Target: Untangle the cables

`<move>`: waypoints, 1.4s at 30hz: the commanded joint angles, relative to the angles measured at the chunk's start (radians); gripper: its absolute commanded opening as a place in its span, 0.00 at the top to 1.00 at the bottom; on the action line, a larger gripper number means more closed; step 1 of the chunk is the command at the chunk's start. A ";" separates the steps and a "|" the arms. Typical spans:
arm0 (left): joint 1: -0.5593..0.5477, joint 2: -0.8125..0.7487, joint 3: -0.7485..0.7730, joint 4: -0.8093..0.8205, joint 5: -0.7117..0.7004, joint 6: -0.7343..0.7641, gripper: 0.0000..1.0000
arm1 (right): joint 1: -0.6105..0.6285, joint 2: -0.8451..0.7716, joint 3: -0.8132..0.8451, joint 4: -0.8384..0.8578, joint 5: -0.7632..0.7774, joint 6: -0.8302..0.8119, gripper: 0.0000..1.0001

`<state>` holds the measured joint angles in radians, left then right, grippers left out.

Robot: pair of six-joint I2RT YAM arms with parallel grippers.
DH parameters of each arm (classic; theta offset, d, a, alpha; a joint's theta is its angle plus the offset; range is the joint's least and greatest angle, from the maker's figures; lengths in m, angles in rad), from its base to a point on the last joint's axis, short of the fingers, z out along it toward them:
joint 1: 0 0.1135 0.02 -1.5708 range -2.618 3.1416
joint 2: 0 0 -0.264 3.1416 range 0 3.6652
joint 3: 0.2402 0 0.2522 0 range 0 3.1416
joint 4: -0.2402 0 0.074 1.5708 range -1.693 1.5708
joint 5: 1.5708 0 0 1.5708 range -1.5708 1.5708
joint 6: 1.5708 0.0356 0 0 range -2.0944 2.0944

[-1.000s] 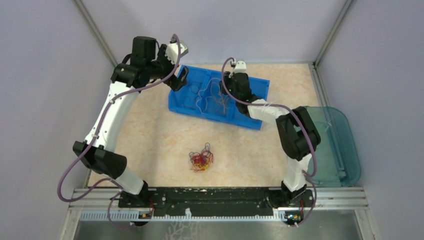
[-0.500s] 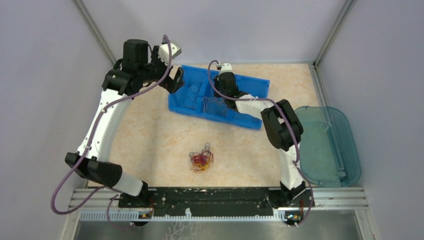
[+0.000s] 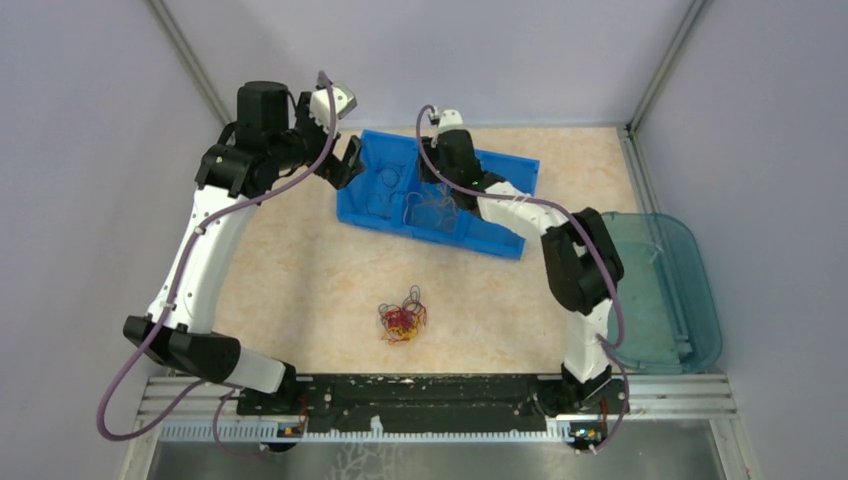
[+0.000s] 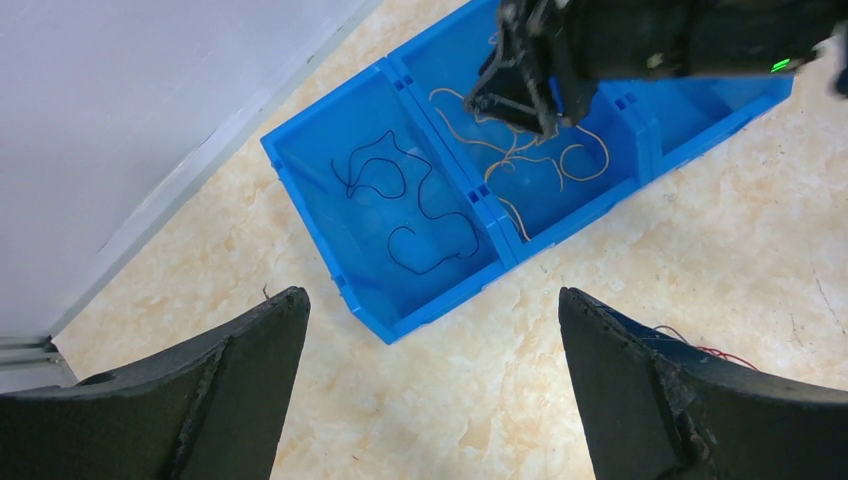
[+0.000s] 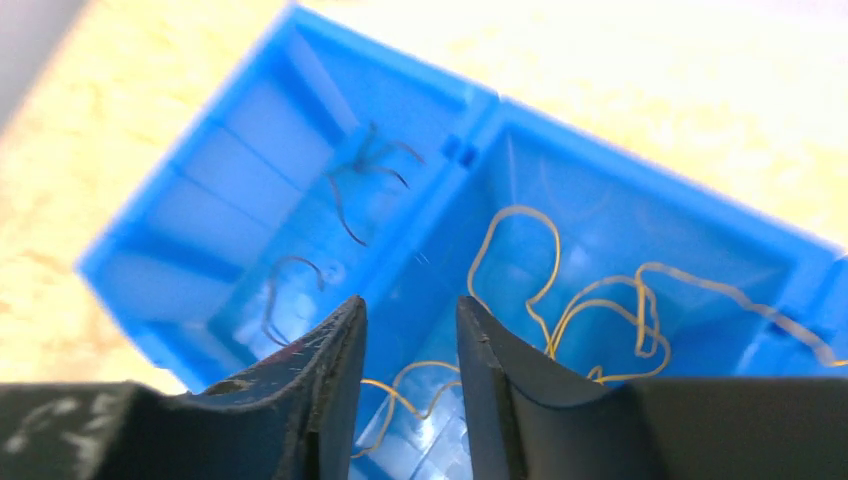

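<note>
Cables [image 3: 402, 322] thin, light, floppy, knotted; pinch one loose end. Left hand [image 4: 430, 300] spread wide; right hand [image 5: 410, 303] nearly closed, small gap.

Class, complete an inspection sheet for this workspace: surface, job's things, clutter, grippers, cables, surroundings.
Surface: beige marbled table.
Job's things: tangled cables lie on the table; dark strands and yellow strands sit in separate compartments of the blue bin.
Clutter: teal tub at the right edge.
Grippers: left gripper open near the bin's end; right gripper over the yellow strands, jaws narrowly apart, grip unclear.
Cables: lilac arm cables hang in loops.
Surroundings: grey walls.
</note>
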<state>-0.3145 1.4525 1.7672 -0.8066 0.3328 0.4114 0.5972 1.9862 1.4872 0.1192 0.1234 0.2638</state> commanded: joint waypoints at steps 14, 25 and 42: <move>0.011 -0.041 -0.049 0.066 0.047 -0.023 0.00 | -0.200 -0.216 -0.125 -0.042 0.036 0.092 0.40; 0.011 -0.044 -0.064 0.089 0.050 -0.020 0.00 | -0.219 -0.128 -0.115 0.009 0.002 0.106 0.51; 0.011 -0.060 -0.075 0.107 0.059 -0.020 0.00 | -0.218 -0.036 -0.033 0.015 0.036 0.035 0.60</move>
<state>-0.3073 1.4216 1.6955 -0.7292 0.3714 0.4034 0.3729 1.9259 1.3849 0.0879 0.1410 0.3218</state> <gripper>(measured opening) 0.998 0.387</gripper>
